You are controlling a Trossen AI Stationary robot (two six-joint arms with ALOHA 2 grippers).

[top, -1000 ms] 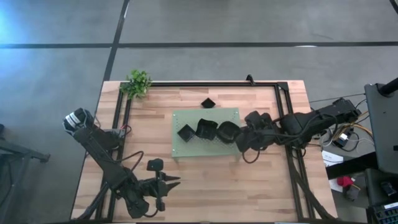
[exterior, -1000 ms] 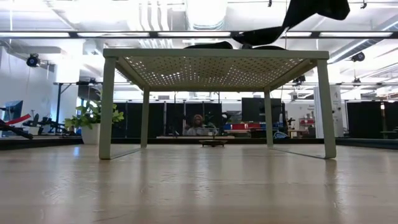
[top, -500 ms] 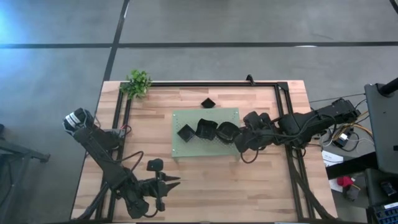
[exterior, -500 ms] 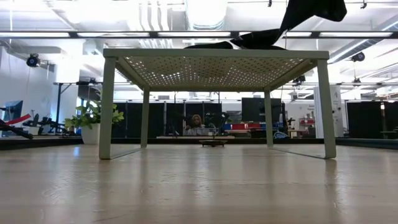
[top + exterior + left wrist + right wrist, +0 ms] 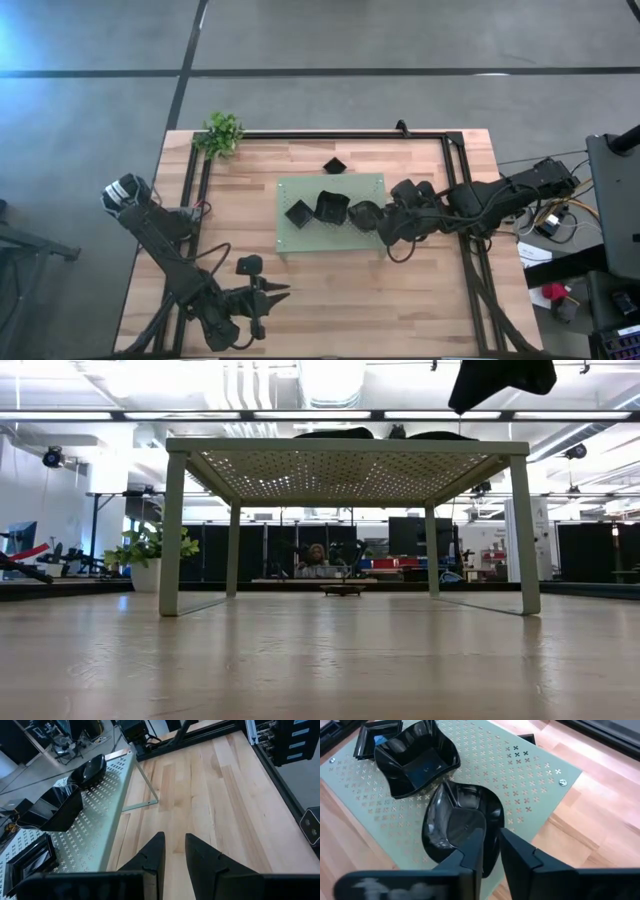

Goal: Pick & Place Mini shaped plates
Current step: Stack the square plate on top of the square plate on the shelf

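The worktop [image 5: 420, 290] is made of light wood, and a black rail [image 5: 330, 136] is running along its far edge. A small green plant [image 5: 222, 133] is sitting in the far left corner. In the middle, a light green mat [image 5: 300, 240] full of little holes is standing on thin legs, a bit like a tiny table.

3 mini shaped plates are sitting on the mat in a row going from left to right. The square plate [image 5: 298, 212] is on the left. The wavy plate [image 5: 331, 208] is in the middle, turned so that one side is facing the far edge. The oval plate [image 5: 364, 214] is on the right, close to the mat's right edge. Its long way is running from the right pincer toward the wavy plate, and it is touching or nearly touching that plate. 1 more little plate [image 5: 334, 166] is lying on the bare wood just behind the mat, turned like a diamond.

The right pincer [image 5: 490, 852] is hanging just over the oval plate's near rim. Its fingers are only a little way apart and are not holding anything. From the side, it is hanging up above the mat, not touching the plates.

The left pincer [image 5: 283, 290] is waiting near the front of the worktop, well away from the mat. Its fingers are a little apart and holding nothing. Nothing is lying between it and the mat.
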